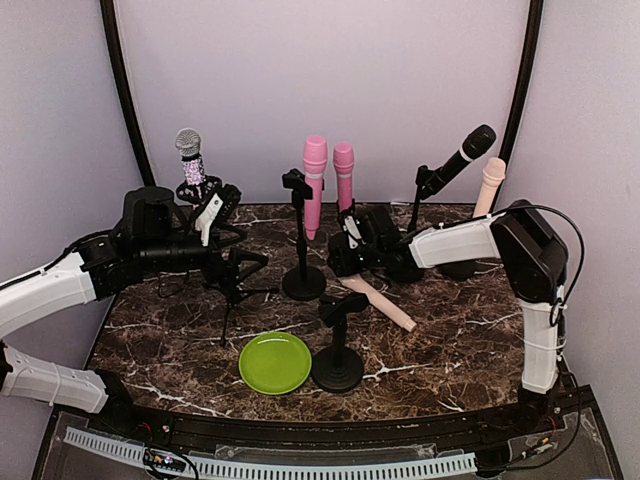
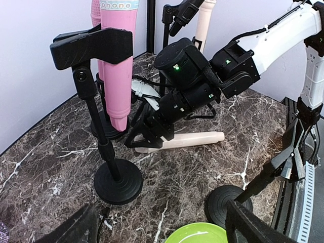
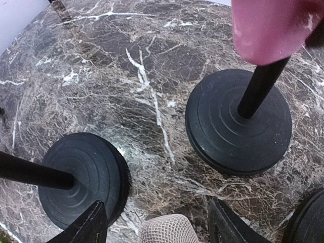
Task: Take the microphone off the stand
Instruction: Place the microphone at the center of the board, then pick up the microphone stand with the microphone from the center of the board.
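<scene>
**Beige microphone with a mesh head (image 1: 385, 303) down on the dark veined marble table (image 1: 450, 330), right pincer (image 3: 157, 205) spread around its head**

Right pincer: fingers apart, with a visible gap on either side of the mesh head, which sits between them at the bottom edge of the wrist view. It is not pinching. The handle runs back from the fingertips, beneath and beside the pincer's body. It looks to lie flat on the marble.

Left pincer (image 2: 161, 217): spread wide and holding nothing. It is well apart from the microphone and faces it across the table.

Around the right pincer:
- A black round stand base (image 3: 238, 126) is ahead of the fingertips to the right, and a second base (image 3: 83, 177) is ahead to the left. Both are near.
- The rounded end of a pink microphone (image 3: 273, 25) hangs above and ahead.
- A black stand with an empty clip (image 2: 91, 45) is near, on the side of the left pincer.

Step in hand (judgement): the microphone is off any stand and resting on the table, so the removal itself looks done. What remains is the release.

Next move (judgement): the right pincer should rise and draw back with its fingers kept wide.
- Neither finger should brush the mesh head on the way out.
- The body is round and could roll if nudged.
- The bases ahead leave no room to go forward, so the way out is up and back.
</scene>
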Robot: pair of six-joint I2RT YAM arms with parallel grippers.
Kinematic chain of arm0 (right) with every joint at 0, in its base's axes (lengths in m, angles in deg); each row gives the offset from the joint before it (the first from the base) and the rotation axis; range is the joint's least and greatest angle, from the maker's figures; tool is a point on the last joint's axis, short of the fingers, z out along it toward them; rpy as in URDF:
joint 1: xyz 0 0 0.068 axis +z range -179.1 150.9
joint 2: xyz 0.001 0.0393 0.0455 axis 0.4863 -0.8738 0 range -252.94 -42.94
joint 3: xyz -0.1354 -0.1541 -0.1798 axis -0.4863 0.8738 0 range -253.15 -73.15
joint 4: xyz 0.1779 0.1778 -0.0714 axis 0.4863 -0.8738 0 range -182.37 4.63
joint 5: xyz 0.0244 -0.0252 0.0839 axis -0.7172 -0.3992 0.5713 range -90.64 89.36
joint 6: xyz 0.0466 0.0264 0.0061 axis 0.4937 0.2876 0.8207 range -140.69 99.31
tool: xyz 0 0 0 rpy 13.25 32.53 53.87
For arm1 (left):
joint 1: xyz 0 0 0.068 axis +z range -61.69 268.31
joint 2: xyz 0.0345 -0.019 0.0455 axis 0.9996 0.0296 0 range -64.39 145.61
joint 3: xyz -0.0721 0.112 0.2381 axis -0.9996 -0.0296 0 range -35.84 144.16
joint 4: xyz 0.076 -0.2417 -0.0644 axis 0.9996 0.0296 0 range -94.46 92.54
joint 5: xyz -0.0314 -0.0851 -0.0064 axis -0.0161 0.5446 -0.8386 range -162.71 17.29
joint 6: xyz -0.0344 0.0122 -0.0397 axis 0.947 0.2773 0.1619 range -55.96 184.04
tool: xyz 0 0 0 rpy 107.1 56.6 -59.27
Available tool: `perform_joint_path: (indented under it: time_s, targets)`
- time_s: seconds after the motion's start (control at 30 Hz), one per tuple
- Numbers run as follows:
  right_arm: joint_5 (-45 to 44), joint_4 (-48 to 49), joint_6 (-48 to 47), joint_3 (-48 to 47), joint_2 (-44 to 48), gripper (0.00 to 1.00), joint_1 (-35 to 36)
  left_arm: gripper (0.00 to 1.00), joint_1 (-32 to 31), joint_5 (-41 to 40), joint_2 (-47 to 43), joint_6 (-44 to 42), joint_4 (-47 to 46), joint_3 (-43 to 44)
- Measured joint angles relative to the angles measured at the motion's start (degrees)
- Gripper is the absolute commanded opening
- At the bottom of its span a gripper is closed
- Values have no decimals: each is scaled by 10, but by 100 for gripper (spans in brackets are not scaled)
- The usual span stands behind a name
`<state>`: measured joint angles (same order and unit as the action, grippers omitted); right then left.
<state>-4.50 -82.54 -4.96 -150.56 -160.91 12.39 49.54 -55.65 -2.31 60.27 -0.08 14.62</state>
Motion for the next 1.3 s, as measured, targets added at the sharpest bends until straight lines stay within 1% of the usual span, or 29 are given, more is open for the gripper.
perform_joint_path:
  time_s: [0.17,0.37,0.63,0.77,0.9,1.0,1.1,1.3]
  targets:
    - [20,24,-3,26,27,80,0,89,0,0,0,-1,0,0]
    - [62,59,-9,86,126,87,0,89,0,-2,0,-1,0,-1]
    - [112,99,-13,173,282,91,0,89,0,-4,-1,-2,0,-6]
    - [133,94,-15,205,349,93,0,89,0,-5,-2,-2,0,-8]
    - [143,61,-21,212,426,93,0,89,0,-5,-1,1,-4,-8]
    - [129,28,-24,212,484,94,0,89,0,2,10,10,-5,1]
    - [93,-19,-24,206,533,95,0,89,0,9,36,19,-4,26]
    - [-26,-131,-22,158,584,97,-2,89,0,16,55,40,-20,60]
